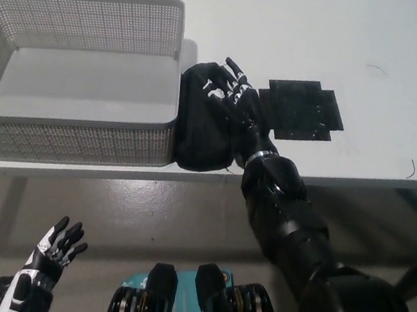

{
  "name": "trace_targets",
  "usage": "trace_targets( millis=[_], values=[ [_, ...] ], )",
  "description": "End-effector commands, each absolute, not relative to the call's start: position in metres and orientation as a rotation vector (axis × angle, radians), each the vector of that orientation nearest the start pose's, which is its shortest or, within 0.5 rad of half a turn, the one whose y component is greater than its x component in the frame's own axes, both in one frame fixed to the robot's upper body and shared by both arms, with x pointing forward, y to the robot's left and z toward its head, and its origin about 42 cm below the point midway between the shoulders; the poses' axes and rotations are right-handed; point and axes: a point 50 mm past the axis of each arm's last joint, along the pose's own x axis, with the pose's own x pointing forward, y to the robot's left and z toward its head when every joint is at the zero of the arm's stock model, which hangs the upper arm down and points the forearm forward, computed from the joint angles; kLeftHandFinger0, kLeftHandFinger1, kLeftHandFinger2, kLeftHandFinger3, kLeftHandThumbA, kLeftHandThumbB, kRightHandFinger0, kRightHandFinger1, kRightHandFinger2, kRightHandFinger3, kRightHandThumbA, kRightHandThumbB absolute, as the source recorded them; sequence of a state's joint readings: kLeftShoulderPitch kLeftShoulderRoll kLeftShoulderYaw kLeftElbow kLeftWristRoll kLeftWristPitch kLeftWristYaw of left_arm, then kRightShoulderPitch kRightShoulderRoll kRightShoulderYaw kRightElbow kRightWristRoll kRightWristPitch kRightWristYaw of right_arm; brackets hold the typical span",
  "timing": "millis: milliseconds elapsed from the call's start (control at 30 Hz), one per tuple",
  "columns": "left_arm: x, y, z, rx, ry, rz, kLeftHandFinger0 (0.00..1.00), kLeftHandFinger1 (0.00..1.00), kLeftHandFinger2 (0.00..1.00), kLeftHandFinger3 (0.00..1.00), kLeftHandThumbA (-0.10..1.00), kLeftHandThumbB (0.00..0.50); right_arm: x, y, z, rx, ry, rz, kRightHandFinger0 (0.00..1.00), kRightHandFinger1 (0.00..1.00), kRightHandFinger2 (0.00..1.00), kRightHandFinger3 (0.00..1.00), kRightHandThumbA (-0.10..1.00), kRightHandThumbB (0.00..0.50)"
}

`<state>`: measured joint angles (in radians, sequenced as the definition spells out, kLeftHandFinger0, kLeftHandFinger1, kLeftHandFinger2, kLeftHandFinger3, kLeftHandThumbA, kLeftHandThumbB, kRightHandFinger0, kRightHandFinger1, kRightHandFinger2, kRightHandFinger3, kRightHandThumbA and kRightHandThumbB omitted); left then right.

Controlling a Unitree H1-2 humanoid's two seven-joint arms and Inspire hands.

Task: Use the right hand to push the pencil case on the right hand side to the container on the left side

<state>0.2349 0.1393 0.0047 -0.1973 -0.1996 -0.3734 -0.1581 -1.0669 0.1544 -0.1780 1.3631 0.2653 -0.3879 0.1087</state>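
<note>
1. The black pencil case (206,122) lies near the table's (372,39) front edge, touching the mesh basket's (67,136) right wall.
2. The right hand (234,99) rests flat on it, fingers spread.
3. The left hand (51,251) hangs below the table, fingers apart.

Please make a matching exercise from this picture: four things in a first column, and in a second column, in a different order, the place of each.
1. pencil case
2. mesh container
3. left hand
4. black flat patch

a. low at the picture's left, below the table edge
b. against the container's right wall, under the right hand
c. on the table's left part
d. on the table, right of the pencil case

Pairs: 1-b, 2-c, 3-a, 4-d
</note>
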Motion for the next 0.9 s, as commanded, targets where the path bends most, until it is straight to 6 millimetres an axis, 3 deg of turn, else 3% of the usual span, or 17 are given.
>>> trace_targets(
  millis=[0, 33, 67, 133, 167, 233, 333, 433, 500, 600, 667, 800, 867],
  values=[
    [0.202, 0.261, 0.132, -0.032, -0.394, -0.113, 1.00, 1.00, 1.00, 1.00, 1.00, 0.418, 0.539, -0.042, 0.242, 0.298, -0.174, 0.329, 1.00, 1.00, 1.00, 1.00, 1.00, 0.316],
    [0.203, 0.261, 0.132, -0.032, -0.394, -0.113, 1.00, 1.00, 1.00, 1.00, 1.00, 0.418, 0.540, -0.043, 0.242, 0.297, -0.177, 0.327, 1.00, 1.00, 1.00, 1.00, 1.00, 0.316],
    [0.204, 0.264, 0.134, -0.017, -0.401, -0.107, 1.00, 1.00, 1.00, 1.00, 1.00, 0.416, 0.544, -0.061, 0.248, 0.270, -0.221, 0.318, 1.00, 1.00, 1.00, 1.00, 1.00, 0.332],
    [0.206, 0.265, 0.134, -0.015, -0.407, -0.108, 1.00, 1.00, 1.00, 1.00, 1.00, 0.409, 0.546, -0.072, 0.251, 0.236, -0.244, 0.309, 1.00, 1.00, 1.00, 1.00, 1.00, 0.351],
    [0.208, 0.265, 0.134, -0.014, -0.414, -0.114, 1.00, 1.00, 1.00, 1.00, 1.00, 0.404, 0.547, -0.085, 0.252, 0.225, -0.271, 0.294, 1.00, 1.00, 1.00, 1.00, 1.00, 0.322],
    [0.214, 0.266, 0.135, -0.014, -0.422, -0.113, 1.00, 1.00, 1.00, 1.00, 1.00, 0.404, 0.549, -0.109, 0.260, 0.206, -0.322, 0.274, 1.00, 1.00, 1.00, 1.00, 1.00, 0.310],
    [0.213, 0.270, 0.134, -0.015, -0.420, -0.105, 1.00, 1.00, 1.00, 1.00, 1.00, 0.398, 0.544, -0.129, 0.264, 0.182, -0.375, 0.269, 1.00, 1.00, 1.00, 1.00, 1.00, 0.293],
    [0.218, 0.273, 0.135, -0.017, -0.430, -0.093, 1.00, 1.00, 1.00, 1.00, 1.00, 0.405, 0.533, -0.155, 0.281, 0.159, -0.445, 0.257, 1.00, 1.00, 1.00, 1.00, 1.00, 0.335],
    [0.221, 0.273, 0.136, -0.019, -0.437, -0.086, 1.00, 1.00, 1.00, 1.00, 1.00, 0.409, 0.524, -0.169, 0.290, 0.144, -0.492, 0.241, 1.00, 1.00, 1.00, 1.00, 1.00, 0.312],
    [0.220, 0.271, 0.134, -0.015, -0.437, -0.086, 1.00, 1.00, 1.00, 1.00, 1.00, 0.407, 0.496, -0.191, 0.297, 0.127, -0.565, 0.231, 1.00, 1.00, 1.00, 1.00, 1.00, 0.266],
    [0.221, 0.270, 0.133, -0.012, -0.435, -0.080, 1.00, 1.00, 1.00, 1.00, 1.00, 0.410, 0.482, -0.198, 0.299, 0.122, -0.594, 0.239, 1.00, 1.00, 1.00, 1.00, 1.00, 0.265],
    [0.222, 0.269, 0.134, -0.011, -0.425, -0.087, 1.00, 1.00, 1.00, 1.00, 1.00, 0.415, 0.433, -0.213, 0.280, 0.133, -0.626, 0.263, 1.00, 1.00, 1.00, 1.00, 1.00, 0.301],
    [0.220, 0.271, 0.135, -0.009, -0.423, -0.087, 1.00, 1.00, 1.00, 1.00, 1.00, 0.413, 0.412, -0.216, 0.270, 0.140, -0.623, 0.263, 1.00, 1.00, 1.00, 1.00, 1.00, 0.294]
  ],
)
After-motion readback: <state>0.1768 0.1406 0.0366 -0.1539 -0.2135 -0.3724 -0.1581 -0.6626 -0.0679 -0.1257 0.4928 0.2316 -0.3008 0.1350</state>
